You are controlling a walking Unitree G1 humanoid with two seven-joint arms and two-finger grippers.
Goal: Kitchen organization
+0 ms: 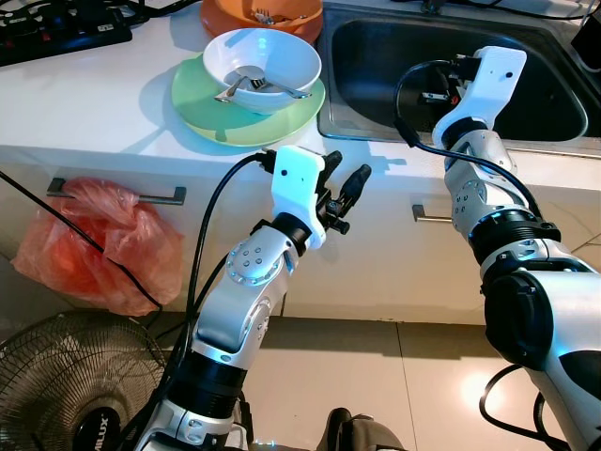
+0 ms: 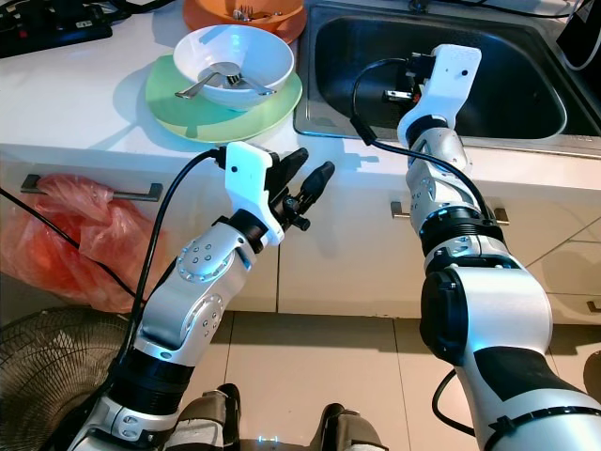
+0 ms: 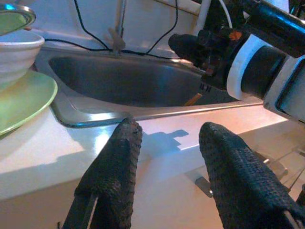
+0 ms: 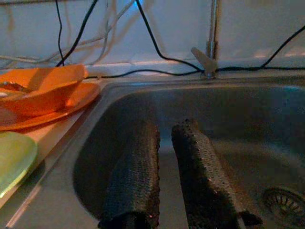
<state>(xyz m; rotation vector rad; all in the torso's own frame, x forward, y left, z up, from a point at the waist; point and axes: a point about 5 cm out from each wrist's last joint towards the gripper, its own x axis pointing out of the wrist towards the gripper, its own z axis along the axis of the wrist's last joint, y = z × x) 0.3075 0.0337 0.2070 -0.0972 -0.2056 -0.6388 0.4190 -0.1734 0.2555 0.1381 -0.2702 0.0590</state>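
Two grippers are up at the white countertop (image 1: pixel 113 113), and we see open air around each. Our left gripper (image 1: pixel 346 177) hangs just off the counter's front edge, beside the near left corner of the stainless steel sink (image 1: pixel 357 127), its two black fingers (image 3: pixel 114 171) spread wide with nothing between them. The arm rises from below with the elbow bent, the wrist tipped up so the fingers point toward the sink rim. Above and to the left of this gripper sits a white round bowl (image 1: pixel 282 58) with metal cutlery (image 1: pixel 246 86) lying in it, stacked on a pale green round plate (image 1: pixel 202 111) whose rim lies near the sink's left wall. Beyond that stack, an orange bowl (image 1: pixel 225 17) rests on the counter. Our right gripper (image 4: pixel 164 179) reaches over the front rim and is held above the sink basin, its fingers held narrow with a slim gap and gripping nothing; the drain (image 4: pixel 286 200) lies off to one side of it and the basin floor around it shows bare metal. The right forearm reaches forward nearly level over the rim. Below the counter edge, left of the left arm, an orange plastic bag (image 1: pixel 94 240) hangs against the cabinet by a drawer handle (image 1: pixel 155 195).
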